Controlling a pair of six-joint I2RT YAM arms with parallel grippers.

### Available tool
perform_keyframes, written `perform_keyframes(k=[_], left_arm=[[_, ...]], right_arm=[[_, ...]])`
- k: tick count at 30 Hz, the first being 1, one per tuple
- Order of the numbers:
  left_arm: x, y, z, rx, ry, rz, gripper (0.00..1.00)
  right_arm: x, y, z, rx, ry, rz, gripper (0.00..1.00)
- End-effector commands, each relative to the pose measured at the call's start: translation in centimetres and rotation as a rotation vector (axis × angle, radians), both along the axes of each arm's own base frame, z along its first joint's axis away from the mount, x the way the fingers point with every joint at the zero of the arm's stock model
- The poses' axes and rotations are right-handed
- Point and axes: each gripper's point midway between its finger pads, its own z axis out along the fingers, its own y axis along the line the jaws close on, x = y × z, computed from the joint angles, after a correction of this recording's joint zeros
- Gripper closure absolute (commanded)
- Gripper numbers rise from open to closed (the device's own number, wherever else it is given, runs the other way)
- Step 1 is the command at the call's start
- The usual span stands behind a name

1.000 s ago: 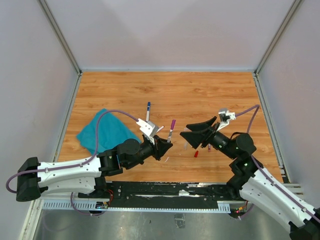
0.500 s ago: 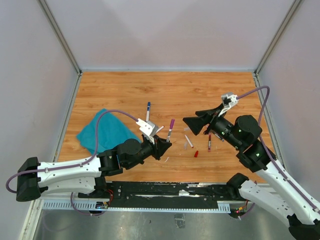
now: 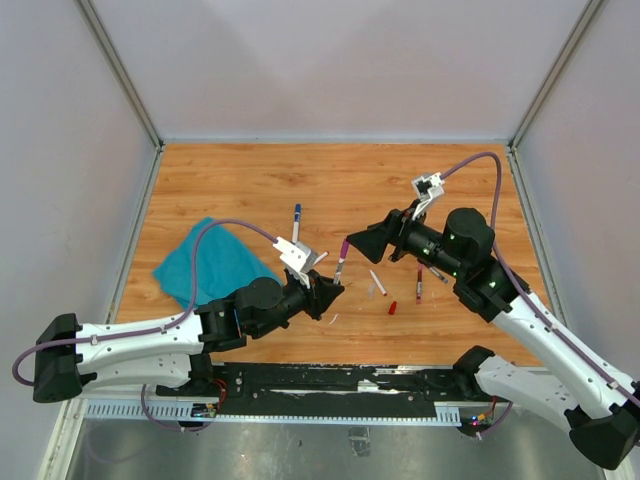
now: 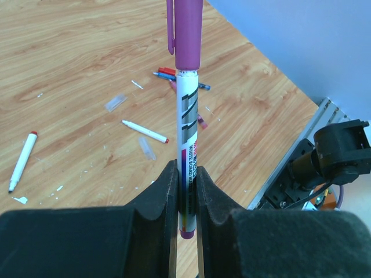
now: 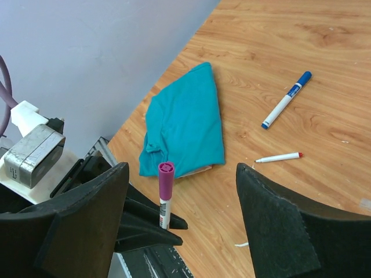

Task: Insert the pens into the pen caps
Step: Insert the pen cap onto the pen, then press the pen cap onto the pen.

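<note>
My left gripper (image 3: 327, 293) is shut on a white-barrelled pen with a purple cap (image 3: 343, 257) on its top end and holds it upright above the table. The left wrist view shows the barrel (image 4: 186, 145) pinched between the pads and the purple cap (image 4: 185, 32) seated on it. My right gripper (image 3: 366, 245) is open and empty, just right of the capped end. In the right wrist view the pen (image 5: 165, 194) stands between its spread fingers (image 5: 87, 226). A blue-capped pen (image 3: 296, 220) and a red-tipped uncapped pen (image 5: 278, 157) lie on the wood.
A teal cloth (image 3: 212, 262) lies at the left. More pens (image 3: 418, 285) and a red cap (image 3: 392, 308) lie under the right arm, with an uncapped white pen (image 3: 377, 281) beside them. Clear plastic pieces (image 4: 116, 102) lie on the wood. Grey walls enclose the table.
My right gripper has swung left and away from the table's near edge, ending open beside the purple cap. My left gripper and its pen have stayed put.
</note>
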Motion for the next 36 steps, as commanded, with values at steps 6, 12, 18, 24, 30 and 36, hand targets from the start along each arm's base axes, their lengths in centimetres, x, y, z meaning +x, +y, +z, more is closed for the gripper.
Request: perform_keyframes(k=[6, 12, 18, 24, 30, 36], left_arm=[[0.0, -0.6, 1.7, -0.038, -0.019, -0.005, 1.0], [0.0, -0.8, 1.7, -0.037, -0.019, -0.008, 1.0], [0.0, -0.8, 1.5, -0.033, -0.015, -0.008, 1.0], [0.0, -0.7, 1.6, -0.036, -0.013, -0.005, 1.0], [0.0, -0.8, 1.5, -0.035, -0.014, -0.005, 1.0], [0.1, -0.7, 1.6, -0.036, -0.015, 0.002, 0.99]], right_arm=[[-0.1, 1.7, 1.4, 0.045, -0.01, 0.073, 0.36], [-0.1, 2.7, 0.7, 0.034, 0.003, 0.104, 0.45], [-0.2, 3.4, 0.0, 0.027, 0.015, 0.128, 0.52], [-0.4, 3.8, -0.9, 0.013, 0.031, 0.148, 0.59], [-0.7, 4.1, -1.4, 0.008, 0.041, 0.164, 0.68], [-0.7, 4.3, -2.1, 0.005, 0.05, 0.166, 0.79]])
